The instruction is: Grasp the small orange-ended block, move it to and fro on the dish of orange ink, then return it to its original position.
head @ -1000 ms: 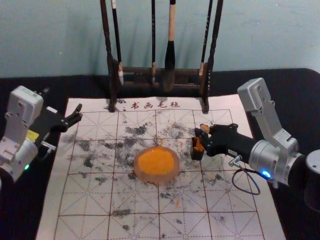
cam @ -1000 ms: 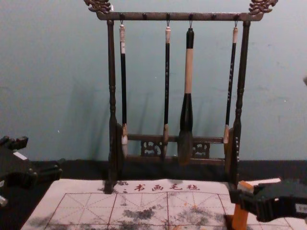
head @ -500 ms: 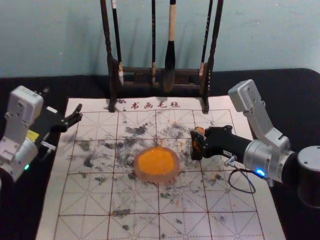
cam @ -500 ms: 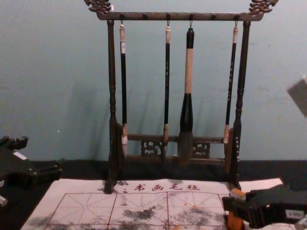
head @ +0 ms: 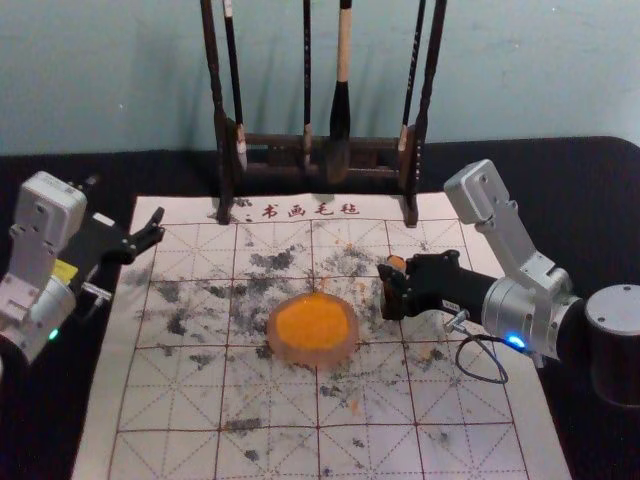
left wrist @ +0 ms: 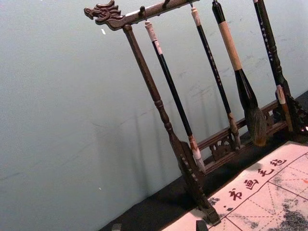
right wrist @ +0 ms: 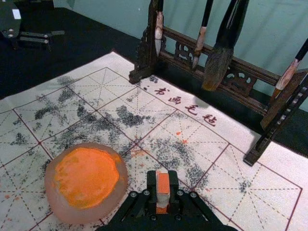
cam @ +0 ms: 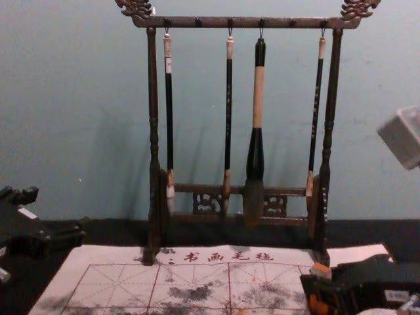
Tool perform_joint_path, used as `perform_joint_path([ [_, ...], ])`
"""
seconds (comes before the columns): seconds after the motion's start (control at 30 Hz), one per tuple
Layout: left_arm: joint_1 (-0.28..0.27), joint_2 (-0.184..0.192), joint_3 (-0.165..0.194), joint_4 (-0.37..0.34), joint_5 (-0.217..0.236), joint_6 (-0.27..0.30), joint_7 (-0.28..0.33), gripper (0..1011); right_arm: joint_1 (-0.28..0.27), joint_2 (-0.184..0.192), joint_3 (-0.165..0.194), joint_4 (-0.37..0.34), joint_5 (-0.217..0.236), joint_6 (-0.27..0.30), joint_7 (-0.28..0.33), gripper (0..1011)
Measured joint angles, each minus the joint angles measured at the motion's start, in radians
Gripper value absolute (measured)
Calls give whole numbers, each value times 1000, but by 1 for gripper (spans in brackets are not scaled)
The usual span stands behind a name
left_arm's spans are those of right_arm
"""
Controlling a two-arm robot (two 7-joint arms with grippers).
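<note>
Before a blue-green wall [head: 520, 70], we see right hand [head: 388, 282] clasping block [right wrist: 163, 185] above stained mat [head: 170, 400], left hand [head: 156, 227] spread at its left edge.

The ink [head: 313, 322] is bright orange, the dish [head: 312, 357] pinkish, the mat [head: 100, 445] whitish with dark-red gridlines and black smudges.

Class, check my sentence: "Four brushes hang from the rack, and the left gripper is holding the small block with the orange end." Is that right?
The wrong part is "left": the right wrist view shows the right gripper holding the small block. The four brushes do hang from the rack.
</note>
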Motion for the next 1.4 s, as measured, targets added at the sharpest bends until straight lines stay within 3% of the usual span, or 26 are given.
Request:
perform_joint_path([
  [0.43, 0, 0, 0, 0, 0, 0, 0, 1001, -2, -4, 0, 3, -25, 2, 3, 105],
  [0.97, 0, 0, 0, 0, 0, 0, 0, 1001, -3, -4, 1, 3, -24, 2, 2, 108],
  [1.1, 0, 0, 0, 0, 0, 0, 0, 1001, -3, -3, 0, 2, -23, 1, 2, 188],
  [1.4, 0, 0, 0, 0, 0, 0, 0, 1001, -3, -3, 0, 2, -22, 1, 2, 482],
])
